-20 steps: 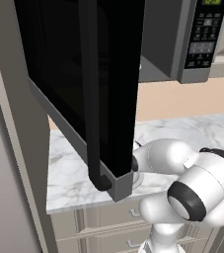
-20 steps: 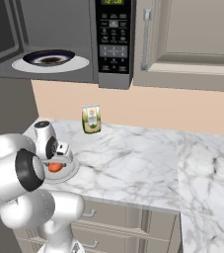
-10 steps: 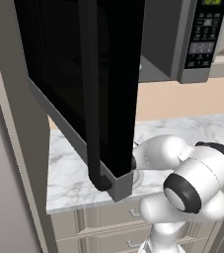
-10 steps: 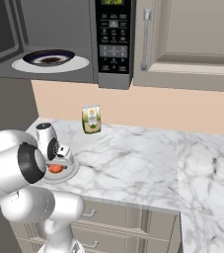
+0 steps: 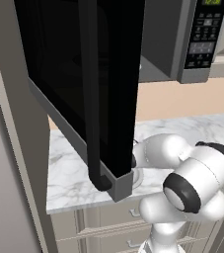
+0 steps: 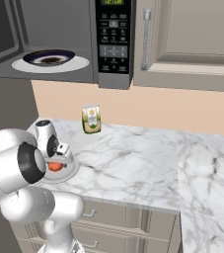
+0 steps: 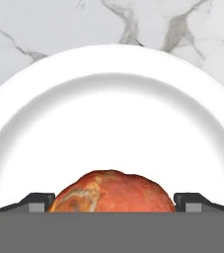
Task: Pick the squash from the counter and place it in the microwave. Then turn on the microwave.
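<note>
The squash (image 7: 112, 191), a small orange-red lump, lies on a white plate (image 7: 108, 99) on the marble counter (image 6: 133, 163). My gripper (image 7: 113, 201) is down over it and open, with one dark fingertip (image 7: 38, 200) on each side of the squash, close to its flanks. From the right base view the squash (image 6: 56, 167) shows just under the hand, on the plate (image 6: 70, 171) at the counter's left end, with the gripper (image 6: 55, 161) pointing down at it. The microwave (image 6: 113, 39) hangs above with its door (image 5: 84, 84) swung wide open.
Inside the microwave sits a turntable with a dark dish (image 6: 49, 59). A green-and-white carton (image 6: 91, 119) stands by the back wall, right of the plate. The open door hangs low over the counter's left end (image 5: 69, 173) and hides the hand from the left.
The arm's elbow has swung in and the hand has settled a little lower over the plate. The squash and the plate have stayed where they were.
</note>
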